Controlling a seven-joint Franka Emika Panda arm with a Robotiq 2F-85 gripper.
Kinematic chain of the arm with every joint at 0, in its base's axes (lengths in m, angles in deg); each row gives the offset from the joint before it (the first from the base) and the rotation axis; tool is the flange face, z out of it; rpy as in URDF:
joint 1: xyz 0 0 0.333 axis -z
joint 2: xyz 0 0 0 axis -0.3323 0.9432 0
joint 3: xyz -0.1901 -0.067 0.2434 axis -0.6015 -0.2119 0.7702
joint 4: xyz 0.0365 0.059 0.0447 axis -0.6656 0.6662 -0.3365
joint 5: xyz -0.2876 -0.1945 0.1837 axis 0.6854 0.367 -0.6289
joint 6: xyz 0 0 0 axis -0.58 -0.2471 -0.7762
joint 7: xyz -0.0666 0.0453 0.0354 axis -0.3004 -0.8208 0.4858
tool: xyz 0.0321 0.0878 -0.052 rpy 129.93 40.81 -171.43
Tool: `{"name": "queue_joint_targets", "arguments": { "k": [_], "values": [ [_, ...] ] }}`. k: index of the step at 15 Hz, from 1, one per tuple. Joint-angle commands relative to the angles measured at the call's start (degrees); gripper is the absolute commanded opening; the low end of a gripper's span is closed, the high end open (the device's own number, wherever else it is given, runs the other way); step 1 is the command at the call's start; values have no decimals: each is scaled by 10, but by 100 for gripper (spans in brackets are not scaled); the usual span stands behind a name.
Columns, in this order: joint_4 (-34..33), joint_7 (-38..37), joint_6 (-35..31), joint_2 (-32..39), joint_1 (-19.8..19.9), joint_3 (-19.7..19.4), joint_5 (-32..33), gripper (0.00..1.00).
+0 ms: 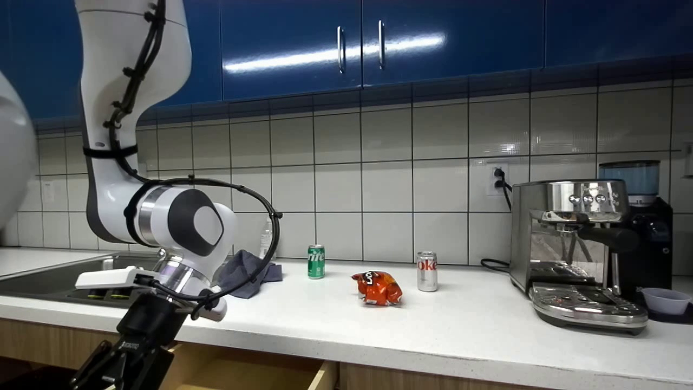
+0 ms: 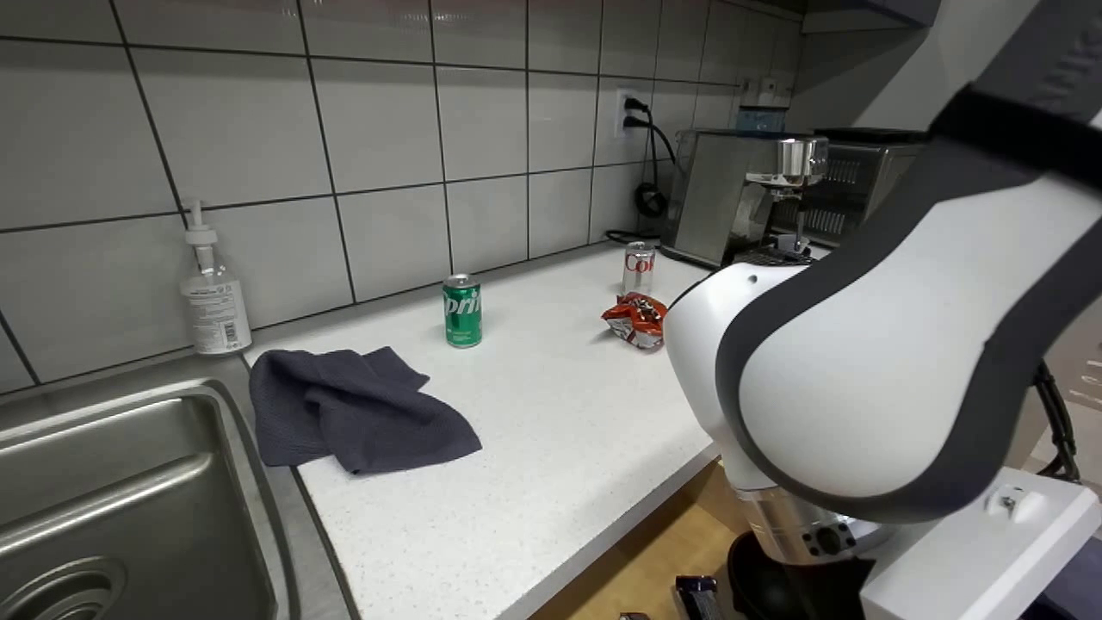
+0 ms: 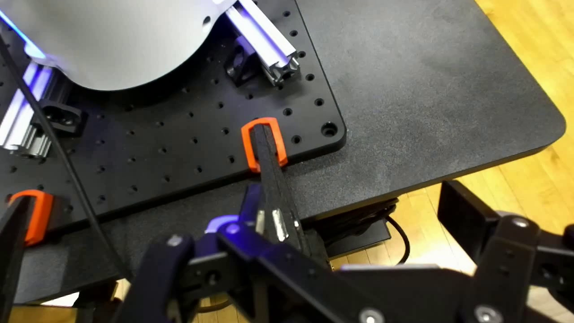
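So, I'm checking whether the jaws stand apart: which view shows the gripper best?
The wrist view: the gripper appears close up, jaws plainly apart. In an exterior view its black body shows, cut off by the bottom edge. Beneath the arm in an exterior view, jaws don't show.

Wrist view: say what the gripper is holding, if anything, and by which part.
Nothing is held: the gripper stands open, with no object gripped between its jaws.

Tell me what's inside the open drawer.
In an exterior view, a dark wrapped packet lies inside the drawer, with a sliver of another item at the picture's bottom edge. The counter and robot arm cover other parts; anything there is hidden.
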Motion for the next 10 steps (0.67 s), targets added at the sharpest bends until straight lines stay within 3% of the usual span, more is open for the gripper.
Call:
{"name": "queue_joint_targets", "arguments": {
  "k": [1,6,10],
  "values": [
    [-16,20,-13,24,14,-2,-26,100],
    [-33,23,-42,48,21,-5,-51,100],
    [-52,29,-34,72,20,-8,-31,100]
  ]
}}
